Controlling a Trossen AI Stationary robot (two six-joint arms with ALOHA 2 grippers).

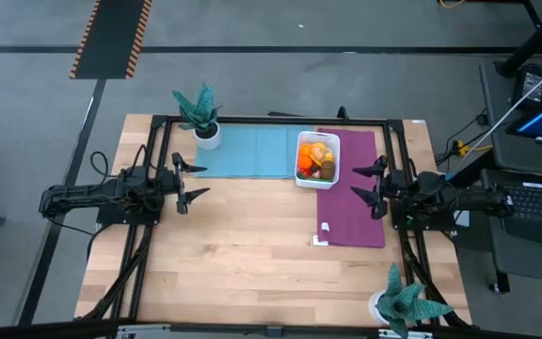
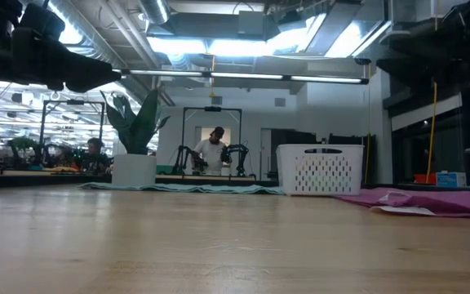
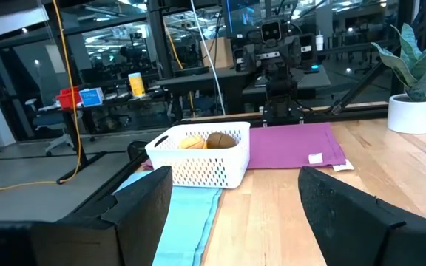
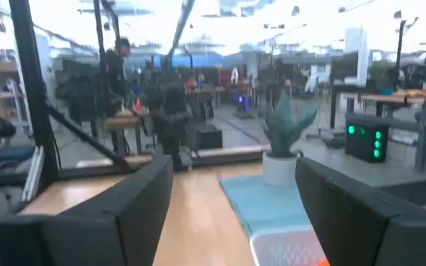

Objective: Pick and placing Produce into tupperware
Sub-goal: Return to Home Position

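Note:
The white tupperware [image 1: 317, 159] rests by its base on the far end of the purple mat and holds the produce [image 1: 316, 163], orange, yellow, red and brown pieces. In the left wrist view the tupperware [image 3: 200, 156] shows orange and brown produce [image 3: 207, 140] over its rim. The low view shows the tupperware [image 2: 320, 170] as a dotted white box. My left gripper [image 1: 193, 180] hovers open above the table's left side. My right gripper [image 1: 367, 181] hovers open at the purple mat's right edge, near the tupperware. Both touch nothing.
A blue mat [image 1: 244, 152] lies beside the purple mat [image 1: 351, 188]. A teal potted plant [image 1: 201, 115] stands at the far left, another [image 1: 405, 301] at the near right. A small white tag [image 1: 322, 233] lies on the purple mat's near edge. Bare wood spans the near half.

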